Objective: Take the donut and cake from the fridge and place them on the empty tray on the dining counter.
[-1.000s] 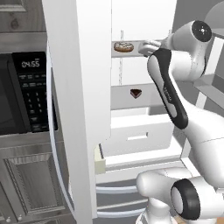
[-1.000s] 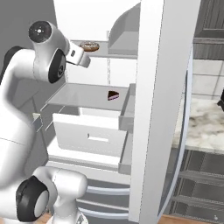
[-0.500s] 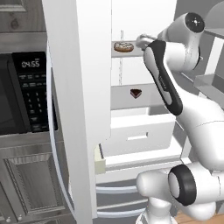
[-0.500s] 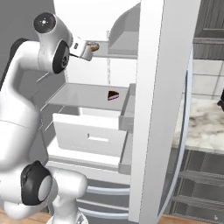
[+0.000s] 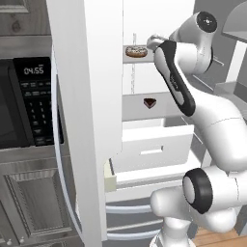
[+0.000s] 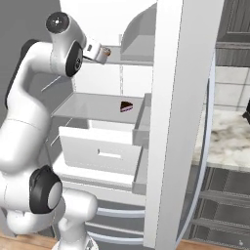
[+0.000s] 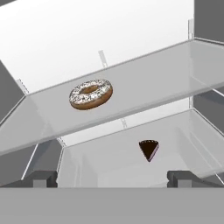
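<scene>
Donut (image 7: 90,94) flat on the upper glass shelf (image 7: 144,87) inside the fridge (image 5: 87,96), sprinkled top up, well apart from the shelf's front edge. Cake (image 7: 148,149) one shelf lower, point toward the camera, also seen in the left base view (image 5: 150,102). Gripper (image 7: 111,177) at the shelf front, fingers spread fully apart, nothing between them, aimed into the compartment.

Judged step: reach for the donut. Best done by going in above the shelf, coming down over the ring and pinching across it or through the hole; the space above is open, but the shelf lip lies in front, so a clean level entry matters.

Hard to make out: gripper partly masked by the arm in the left base view; donut hidden behind the hand in the right base view. Tray and dining counter out of frame.
</scene>
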Controlling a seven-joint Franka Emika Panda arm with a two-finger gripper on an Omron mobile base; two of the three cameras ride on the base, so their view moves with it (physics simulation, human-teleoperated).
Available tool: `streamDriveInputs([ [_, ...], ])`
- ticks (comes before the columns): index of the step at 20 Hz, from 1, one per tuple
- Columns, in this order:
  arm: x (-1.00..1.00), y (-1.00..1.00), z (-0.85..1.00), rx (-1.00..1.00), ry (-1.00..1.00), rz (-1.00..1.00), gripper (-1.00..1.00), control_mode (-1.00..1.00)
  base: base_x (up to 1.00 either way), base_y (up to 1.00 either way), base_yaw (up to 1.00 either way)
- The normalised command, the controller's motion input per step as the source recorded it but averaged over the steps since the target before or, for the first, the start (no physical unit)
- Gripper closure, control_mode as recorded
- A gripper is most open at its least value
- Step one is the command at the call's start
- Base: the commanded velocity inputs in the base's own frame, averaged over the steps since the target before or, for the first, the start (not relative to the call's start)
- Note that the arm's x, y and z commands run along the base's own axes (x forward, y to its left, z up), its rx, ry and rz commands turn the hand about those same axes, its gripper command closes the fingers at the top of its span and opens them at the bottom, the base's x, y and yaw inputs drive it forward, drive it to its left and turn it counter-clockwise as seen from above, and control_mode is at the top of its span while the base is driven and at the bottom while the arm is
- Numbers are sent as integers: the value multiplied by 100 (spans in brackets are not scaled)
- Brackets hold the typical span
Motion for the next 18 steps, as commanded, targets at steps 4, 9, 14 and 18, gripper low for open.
streamDriveInputs([
  [4,30,0,0,0,0,0,-100,-100,0,0,0],
  [9,34,0,0,0,0,0,-100,-100,0,0,0],
  [14,42,0,0,0,2,0,-100,-100,0,0,0],
  [18,39,0,0,0,4,1,-100,-100,0,0,0],
])
